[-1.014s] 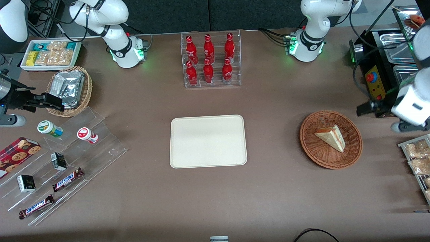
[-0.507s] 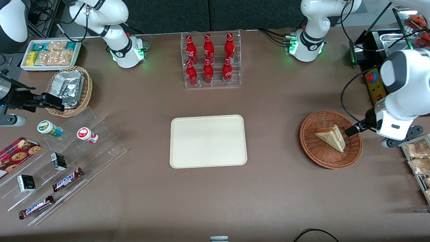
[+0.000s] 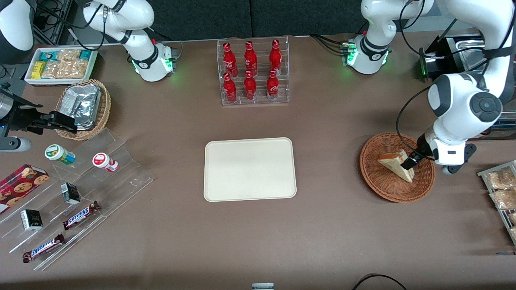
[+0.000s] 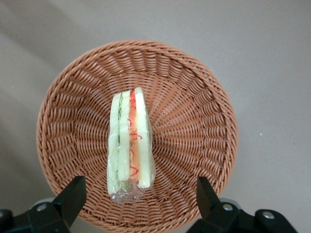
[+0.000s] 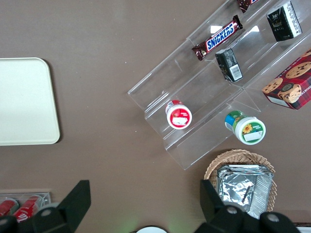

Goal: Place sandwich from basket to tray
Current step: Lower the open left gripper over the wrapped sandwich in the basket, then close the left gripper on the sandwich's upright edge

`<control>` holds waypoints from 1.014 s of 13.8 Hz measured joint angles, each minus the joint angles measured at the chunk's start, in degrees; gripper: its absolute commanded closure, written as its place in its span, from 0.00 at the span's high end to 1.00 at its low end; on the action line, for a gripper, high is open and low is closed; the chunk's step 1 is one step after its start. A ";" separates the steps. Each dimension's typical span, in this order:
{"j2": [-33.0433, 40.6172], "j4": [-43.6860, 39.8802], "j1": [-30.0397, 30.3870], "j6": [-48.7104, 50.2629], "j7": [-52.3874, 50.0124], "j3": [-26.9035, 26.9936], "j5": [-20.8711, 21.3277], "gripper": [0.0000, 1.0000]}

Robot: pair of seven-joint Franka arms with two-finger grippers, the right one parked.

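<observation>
Gripper (image 4: 138,199) hanging over the basket (image 3: 373,177), jaws wide, nothing held, one finger on each side of the sandwich (image 4: 130,145) with clear gap on both. Sandwich standing on edge in the basket, filling edge up, wrapped in clear film; film bunched at the end nearest the fingers. Basket at the working arm's end of the table, well apart from the tray (image 3: 250,169), which sits mid-table with nothing on it.

Risks, as judged:
- Sandwich off-centre between the fingers. One finger likely to touch first and tip the wedge over before the other arrives.
- Soft bread. Too hard a squeeze likely to crush or squirt the filling; too light, and the slick film could slip out on the lift.
- Descent too deep: fingertips could dig into the woven wall, drag or lift the light basket.
- Grip near the bunched end only: wedge could swing and drop short of the tray.
</observation>
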State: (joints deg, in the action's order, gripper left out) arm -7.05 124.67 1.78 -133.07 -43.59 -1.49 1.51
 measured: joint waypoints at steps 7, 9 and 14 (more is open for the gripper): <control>-0.12 5.56 0.16 -5.70 -2.01 0.04 0.00 1.00; -0.73 6.44 0.37 -7.17 -2.15 0.06 0.00 1.00; -3.15 7.73 1.47 -11.85 -2.64 0.13 0.00 1.00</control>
State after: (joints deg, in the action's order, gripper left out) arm -10.19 132.41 3.25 -144.93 -46.23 -1.37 1.51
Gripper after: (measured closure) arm 0.000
